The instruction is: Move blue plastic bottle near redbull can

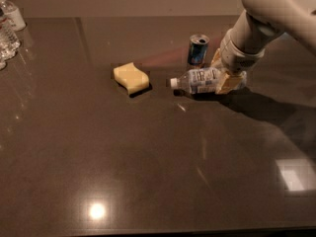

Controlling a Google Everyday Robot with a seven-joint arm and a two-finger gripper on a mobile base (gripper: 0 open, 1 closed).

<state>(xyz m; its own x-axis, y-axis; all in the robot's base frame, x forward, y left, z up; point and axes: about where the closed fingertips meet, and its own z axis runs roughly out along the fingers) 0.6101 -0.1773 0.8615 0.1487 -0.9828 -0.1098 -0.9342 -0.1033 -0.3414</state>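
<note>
The blue plastic bottle lies on its side on the dark table, white cap pointing left, label facing me. The redbull can stands upright just behind it, a short gap away. My gripper comes down from the upper right and its yellow-tipped fingers open around the bottle's base end. The bottle rests at table level.
A yellow sponge lies left of the bottle. Clear ribbed water bottles stand at the far left edge. The arm's shadow falls on the table at the right. Light glares show at the front.
</note>
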